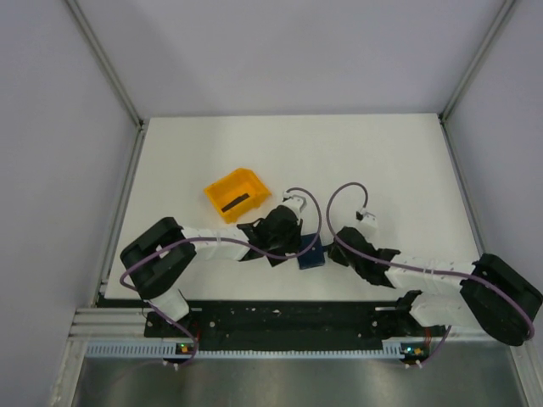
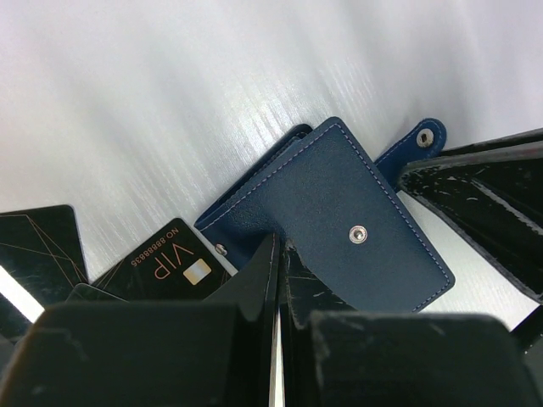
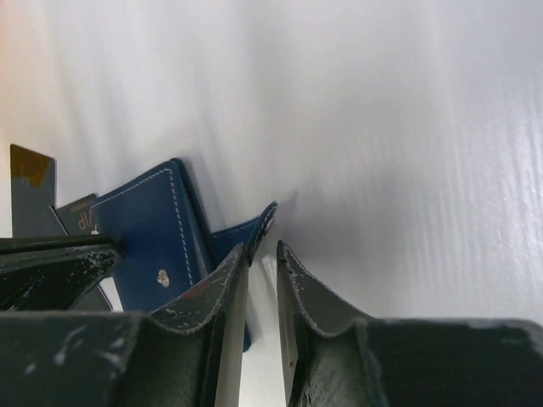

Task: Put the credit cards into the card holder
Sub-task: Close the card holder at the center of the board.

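The navy card holder (image 2: 339, 212) lies folded shut on the white table, its snap strap (image 2: 422, 136) sticking out at the far side. It also shows in the top view (image 1: 310, 258) and the right wrist view (image 3: 148, 229). At least three black credit cards lie beside it, among them a VIP card (image 2: 165, 263) partly under its edge and another (image 2: 38, 246) further left. My left gripper (image 2: 280, 248) is shut, its tips against the holder's near edge. My right gripper (image 3: 263, 250) stands at the strap side, jaws a narrow gap apart with only table between them.
An orange plastic bin (image 1: 222, 188) with a dark strip inside stands on the table behind the left arm. Purple cables loop above both wrists. Metal frame posts and walls bound the table on both sides.
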`<state>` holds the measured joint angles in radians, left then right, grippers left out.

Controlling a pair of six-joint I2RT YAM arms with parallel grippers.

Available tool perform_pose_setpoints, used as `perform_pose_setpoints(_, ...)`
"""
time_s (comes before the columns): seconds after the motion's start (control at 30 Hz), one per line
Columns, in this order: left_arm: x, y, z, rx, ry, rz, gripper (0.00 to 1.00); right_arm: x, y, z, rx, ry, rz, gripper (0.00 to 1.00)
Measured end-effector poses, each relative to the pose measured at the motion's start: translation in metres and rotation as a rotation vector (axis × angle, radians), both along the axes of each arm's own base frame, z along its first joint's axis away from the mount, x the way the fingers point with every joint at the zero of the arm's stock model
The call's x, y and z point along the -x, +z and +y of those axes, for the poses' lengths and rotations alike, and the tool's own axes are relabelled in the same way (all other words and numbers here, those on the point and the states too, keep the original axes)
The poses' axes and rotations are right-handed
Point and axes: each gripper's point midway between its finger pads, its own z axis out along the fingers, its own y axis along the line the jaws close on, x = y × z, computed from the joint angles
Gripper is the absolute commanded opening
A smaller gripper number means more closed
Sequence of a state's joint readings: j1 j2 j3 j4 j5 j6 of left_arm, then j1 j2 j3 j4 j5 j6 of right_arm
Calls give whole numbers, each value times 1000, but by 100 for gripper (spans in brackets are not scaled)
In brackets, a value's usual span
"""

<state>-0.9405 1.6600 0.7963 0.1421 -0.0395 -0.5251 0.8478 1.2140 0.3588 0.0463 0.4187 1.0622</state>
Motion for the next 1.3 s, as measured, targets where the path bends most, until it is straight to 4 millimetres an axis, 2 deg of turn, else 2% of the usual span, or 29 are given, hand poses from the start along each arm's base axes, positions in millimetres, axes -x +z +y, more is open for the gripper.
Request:
perform_pose_setpoints(0.13,0,1,-1,1,-2,0,0,7,2,-10,-29,-29,-4,31)
perform_pose_setpoints(0.27,0,5,-3,2,-9,5,0,14,5,-17,-48,-31,-16,35)
perform_pose_setpoints(0.43,1,13,-11,24,-34,11,0,18,28,-23,-116,-20,-93,37)
perform_pose_setpoints(0.57,4,16,-15,40,-56,22,0,18,57,-25,-176,-5,-184,36)
perform_pose_setpoints(0.67,7,16,-17,46,-69,30,0,18,68,-31,-186,-17,-219,34)
perform_pose_setpoints(0.93,11,9,-19,45,-89,50,0,27,40,-48,-32,-30,-109,33)
perform_pose_setpoints(1.03,12,2,-20,38,-93,62,0,27,35,-47,9,-22,-79,36)
perform_pose_setpoints(1.2,12,1,-22,57,-94,55,0,26,35,-43,48,30,-71,38)
perform_pose_setpoints(1.3,13,0,-23,77,-93,50,0,26,36,-39,46,71,-70,32)
